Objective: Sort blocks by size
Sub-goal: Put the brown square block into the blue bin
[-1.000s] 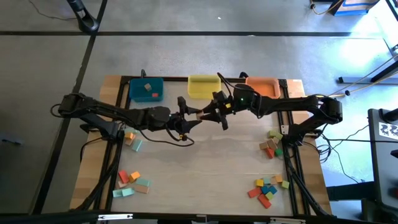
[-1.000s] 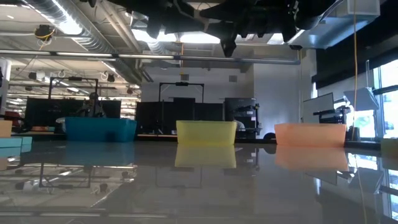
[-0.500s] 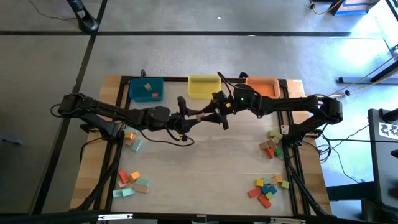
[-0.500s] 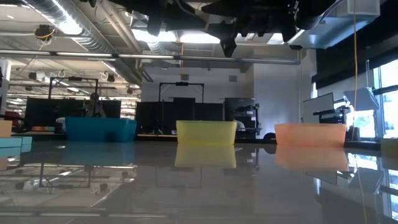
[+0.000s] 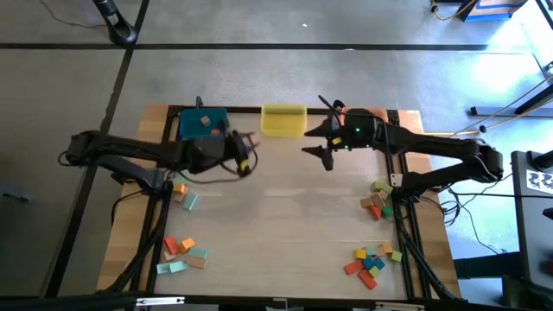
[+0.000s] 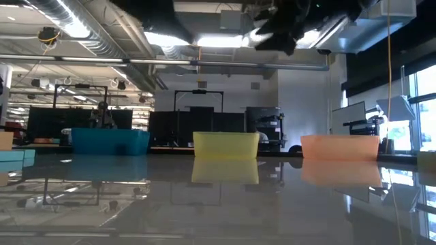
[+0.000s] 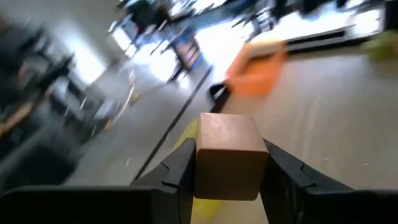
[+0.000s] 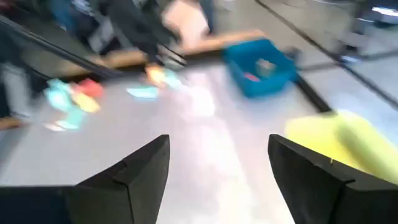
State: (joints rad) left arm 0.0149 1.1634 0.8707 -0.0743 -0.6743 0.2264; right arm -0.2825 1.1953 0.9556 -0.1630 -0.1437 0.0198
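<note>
Left gripper (image 5: pixel 244 161) is the one carrying the load — its fingers are clamped on a tan cube (image 7: pixel 226 155), plain to see in the left wrist view, pinched on two opposite faces with its top standing clear above the fingertips. From above, that gripper hangs just off the front right corner of the blue bin (image 5: pixel 204 123), which already has a couple of blocks in it, while the yellow bin (image 5: pixel 283 119) sits next along to its right and the orange bin (image 7: pixel 256 71) farther still. So the deciding relation, as I read it, is short: the blue bin lies just behind and to the left of the loaded gripper, closest of the three.

Right gripper (image 5: pixel 323 149) hovers between the yellow and orange bins, jaws spread wide and nothing between them — its wrist view shows bare table in the gap.

Loose blocks (image 5: pixel 183 254) wait in clusters toward the table's near corners and sides, well apart from both grippers.
</note>
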